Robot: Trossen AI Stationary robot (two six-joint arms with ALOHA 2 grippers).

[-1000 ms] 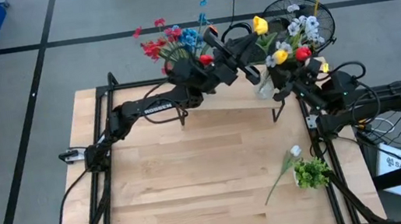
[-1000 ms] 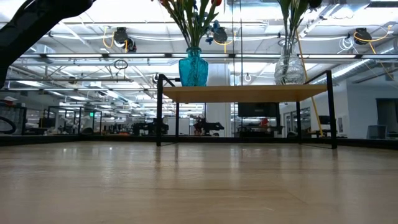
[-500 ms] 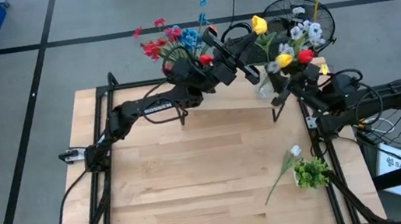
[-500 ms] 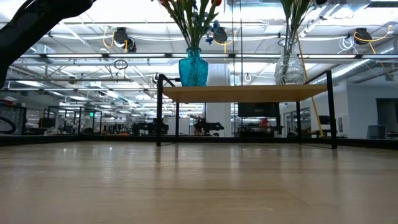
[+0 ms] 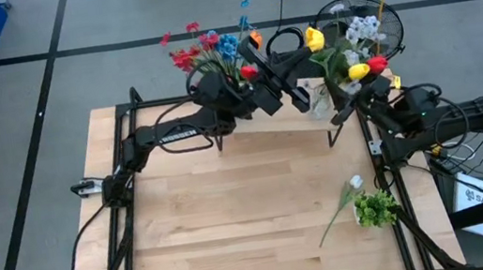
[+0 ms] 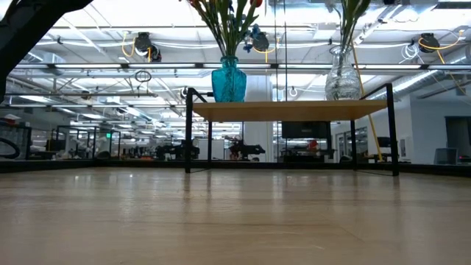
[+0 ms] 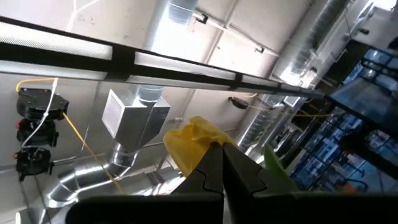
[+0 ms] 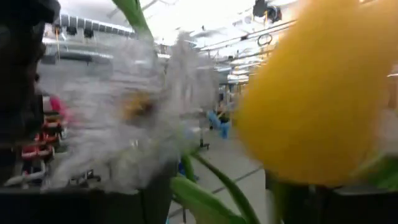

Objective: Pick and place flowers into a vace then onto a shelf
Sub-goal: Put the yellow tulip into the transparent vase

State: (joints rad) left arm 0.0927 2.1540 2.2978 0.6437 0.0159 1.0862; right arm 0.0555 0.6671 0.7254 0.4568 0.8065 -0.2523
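On the shelf (image 6: pixel 287 110) a blue vase (image 6: pixel 229 79) holds red and blue flowers (image 5: pixel 206 50). A clear vase (image 6: pixel 342 75) holds yellow, red and white flowers (image 5: pixel 361 54). My left gripper (image 7: pixel 222 167) is shut, raised over the shelf between the vases (image 5: pixel 295 78), with a yellow blossom (image 7: pixel 189 143) just past its tips. My right gripper (image 5: pixel 363 91) stands open beside the clear vase. Green stems (image 8: pixel 186 186) rise between its fingers, and a yellow blossom (image 8: pixel 317 93) fills its wrist view. A white flower (image 5: pixel 344 204) lies on the table. My left gripper points slanting up at the yellow blossom with its fingertips (image 7: pixel 211 163) together. Whether they touch the blossom or a stem I cannot tell. My right gripper has the stems between its spread fingers; whether a finger touches them I cannot tell.
A bushy green clump (image 5: pixel 377 208) lies beside the white flower near the table's right edge. A round black fan (image 5: pixel 367 18) stands beyond the far right corner. The wide middle of the tabletop (image 5: pixel 233 212) is bare wood.
The bunch in the clear vase has leaned toward the table's right edge, its yellow and red blossoms shifting right, while the vase has stayed on the shelf. My left arm has risen a little. My right gripper has rolled slightly.
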